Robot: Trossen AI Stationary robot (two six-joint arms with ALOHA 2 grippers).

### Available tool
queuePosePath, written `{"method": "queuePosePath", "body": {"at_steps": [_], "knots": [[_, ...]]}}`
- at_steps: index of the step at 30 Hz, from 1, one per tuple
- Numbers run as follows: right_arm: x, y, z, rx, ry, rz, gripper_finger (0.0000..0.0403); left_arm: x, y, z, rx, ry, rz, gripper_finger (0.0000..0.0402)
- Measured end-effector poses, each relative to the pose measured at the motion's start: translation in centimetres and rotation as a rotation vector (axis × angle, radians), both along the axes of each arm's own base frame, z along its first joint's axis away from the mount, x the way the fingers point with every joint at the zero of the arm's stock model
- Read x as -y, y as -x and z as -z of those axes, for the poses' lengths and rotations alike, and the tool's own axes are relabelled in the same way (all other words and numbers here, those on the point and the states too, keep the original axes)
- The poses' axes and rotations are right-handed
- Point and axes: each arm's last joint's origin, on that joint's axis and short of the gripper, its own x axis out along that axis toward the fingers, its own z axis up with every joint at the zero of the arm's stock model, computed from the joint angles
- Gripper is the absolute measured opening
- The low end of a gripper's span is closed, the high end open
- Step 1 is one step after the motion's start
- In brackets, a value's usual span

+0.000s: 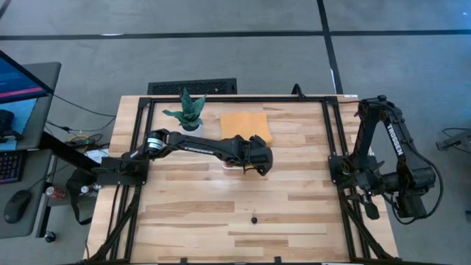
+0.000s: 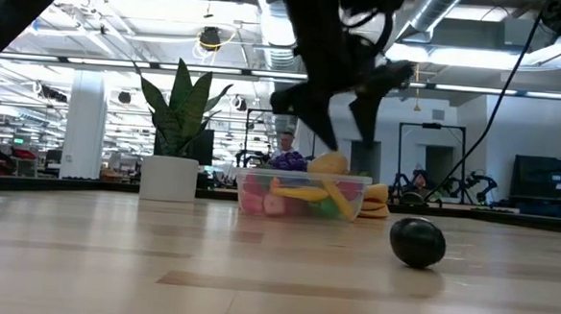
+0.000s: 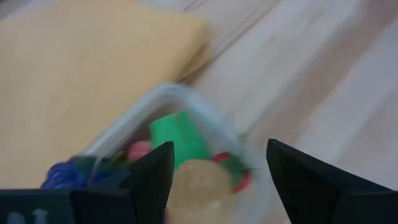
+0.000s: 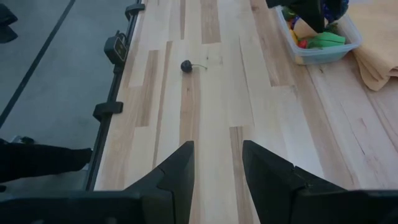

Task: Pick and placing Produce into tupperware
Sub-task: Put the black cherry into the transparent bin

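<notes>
Left claw (image 3: 217, 171) hangs open directly above the tupperware (image 3: 186, 106).

Produce (image 2: 303, 192) in tupperware (image 2: 250, 179); cloth (image 1: 245, 126) just behind.

Robotics lab in an open industrial hall

A wooden bench (image 1: 221, 213) framed by black rails carries two mounted arms — beyond it, exposed ceiling ducts (image 2: 442, 16), strip lights and white columns (image 2: 85, 123), other robot rigs (image 2: 452, 180), a grey concrete floor (image 1: 221, 59), a monitor (image 1: 18, 81) and keyboard (image 1: 193, 87) nearby.
</notes>
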Motion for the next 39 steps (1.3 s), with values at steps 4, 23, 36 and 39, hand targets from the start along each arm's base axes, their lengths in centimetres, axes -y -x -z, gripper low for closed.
{"method": "queuePosePath", "body": {"at_steps": [4, 23, 36, 39], "knots": [[0.0, 0.0, 0.0, 0.000, 0.004, -0.003, 0.0129, 0.2, -0.7, -2.2, 0.051, 0.011, 0.077, 0.0246], [0.4, -2.9, 0.0, 0.028, 0.093, 0.146, 0.0129, 4.1, 1.0, -12.6, 0.105, 0.094, 0.634, 0.0246], [1.0, -6.1, -0.1, 0.048, 0.054, 0.380, 0.0129, 8.1, 6.6, -10.3, -0.506, -0.006, 0.743, 0.0246], [0.6, -6.9, -0.1, 0.053, 0.020, 0.389, 0.0129, 8.7, 6.8, -10.2, -0.521, -0.061, 0.792, 0.0246]]}}
